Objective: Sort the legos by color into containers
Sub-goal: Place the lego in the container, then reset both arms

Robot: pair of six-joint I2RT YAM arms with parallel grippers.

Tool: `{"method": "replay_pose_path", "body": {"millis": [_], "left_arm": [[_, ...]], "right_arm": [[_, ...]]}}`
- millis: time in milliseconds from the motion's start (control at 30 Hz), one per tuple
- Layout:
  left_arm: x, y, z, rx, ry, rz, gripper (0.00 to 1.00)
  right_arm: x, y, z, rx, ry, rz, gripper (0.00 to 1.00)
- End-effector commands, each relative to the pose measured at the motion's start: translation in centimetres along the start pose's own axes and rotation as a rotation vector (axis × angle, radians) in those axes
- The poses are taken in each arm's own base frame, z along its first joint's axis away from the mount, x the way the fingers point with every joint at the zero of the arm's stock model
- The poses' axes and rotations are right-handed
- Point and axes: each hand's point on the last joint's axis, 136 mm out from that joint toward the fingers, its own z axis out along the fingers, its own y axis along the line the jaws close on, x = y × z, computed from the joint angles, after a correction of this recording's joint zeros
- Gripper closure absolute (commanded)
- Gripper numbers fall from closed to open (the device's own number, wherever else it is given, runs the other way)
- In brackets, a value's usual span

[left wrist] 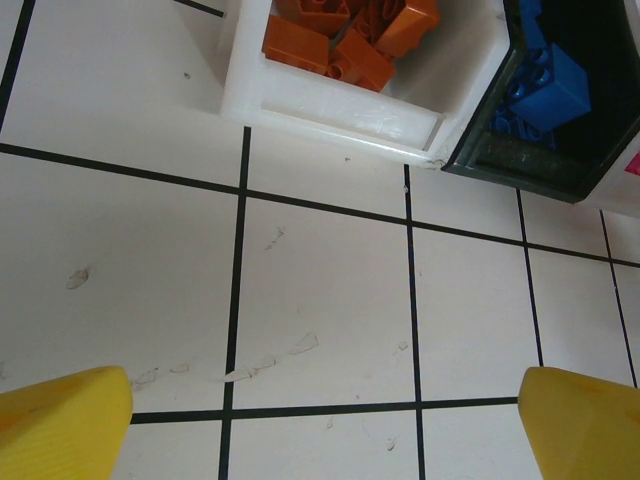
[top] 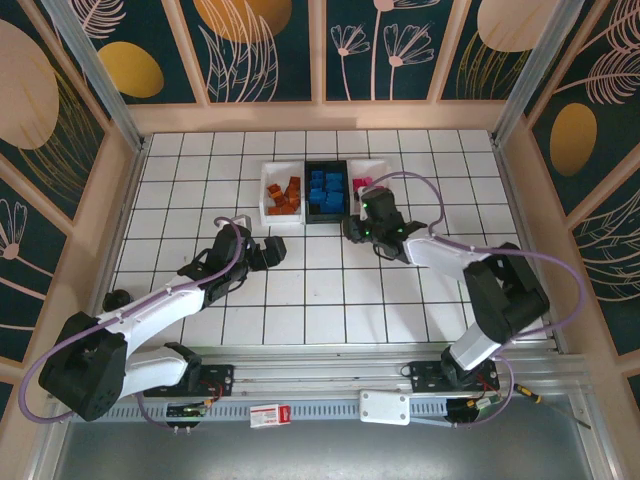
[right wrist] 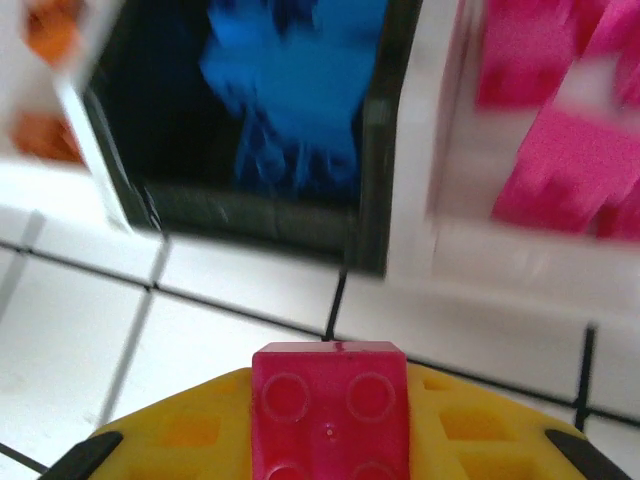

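- The left claw (left wrist: 325, 425) is hanging wide open with nothing in it, over bare tabletop (left wrist: 320, 290) tiles, with lots of room in front of it.
- The left white bin (left wrist: 330, 100) is holding orange legos (left wrist: 350, 40), and its corner is touching the black bin (left wrist: 530, 165) of blue legos (left wrist: 555, 85).
- The right claw (right wrist: 330, 450) is squeezing a pink lego (right wrist: 330, 395), close to the near edges of the black bin and the right white bin (right wrist: 440, 150) of pink legos (right wrist: 570, 150).
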Motion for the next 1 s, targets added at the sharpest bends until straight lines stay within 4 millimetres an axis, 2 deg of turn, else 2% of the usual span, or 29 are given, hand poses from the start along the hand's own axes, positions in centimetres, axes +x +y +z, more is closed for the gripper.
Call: {"method": "replay_pose_path", "body": {"millis": [0,67,167,200,267,300,367,433,533,667,733,833,900,933,967], "left_arm": [[-0.7,-0.4,0.0,-0.009,-0.013,0.005,0.01],[-0.9,-0.4,-0.1,-0.011,-0.02,0.005,0.01],[-1.1,-0.5,-0.1,-0.012,-0.028,0.001,0.01],[-1.3,-0.4,-0.2,-0.015,-0.035,-0.004,0.02],[-1.7,-0.3,-0.3,-0.029,-0.052,-0.008,0.01],[-2.0,-0.3,-0.4,-0.036,-0.061,-0.005,0.01],[-2.7,-0.2,-0.6,-0.059,-0.08,0.0,0.02],[-3.8,-0.5,-0.8,-0.078,-0.106,0.013,0.01],[-6.3,-0.9,-1.9,-0.102,-0.19,0.015,0.01],[-10.5,-1.7,-4.2,-0.128,-0.36,0.043,0.01],[-13.0,-1.5,-5.5,-0.171,-0.464,0.077,0.01],[-16.2,-0.5,-6.2,-0.258,-0.571,0.159,0.01],[-17.7,1.0,-6.4,-0.345,-0.65,0.192,0.01],[-18.4,2.5,-6.4,-0.404,-0.679,0.181,0.01],[-18.8,3.8,-6.3,-0.447,-0.692,0.171,0.01]], "right_arm": [[-4.0,-1.7,-1.4,0.033,-0.132,0.072,0.78],[-5.3,-3.7,-1.0,0.119,-0.142,0.111,0.77],[-6.4,-6.1,0.8,0.233,-0.113,0.135,0.75],[-6.8,-6.4,1.3,0.241,-0.11,0.132,0.7],[-7.5,-6.8,2.3,0.259,-0.113,0.133,0.45],[-8.4,-6.8,2.3,0.262,-0.13,0.131,0.38],[-10.0,-6.7,1.6,0.264,-0.178,0.134,0.34],[-11.3,-6.1,-0.1,0.243,-0.242,0.152,0.31],[-11.8,-5.4,-2.9,0.201,-0.329,0.185,0.3],[-10.0,-5.4,-5.4,0.187,-0.393,0.207,0.28],[-8.7,-5.8,-6.3,0.211,-0.421,0.215,0.26],[-7.3,-6.3,-7.4,0.257,-0.464,0.213,0.21],[-6.8,-6.9,-7.8,0.278,-0.476,0.222,0.17],[-6.6,-7.0,-8.0,0.282,-0.492,0.215,0.06],[-6.5,-7.1,-8.2,0.283,-0.502,0.214,0.01]]}}
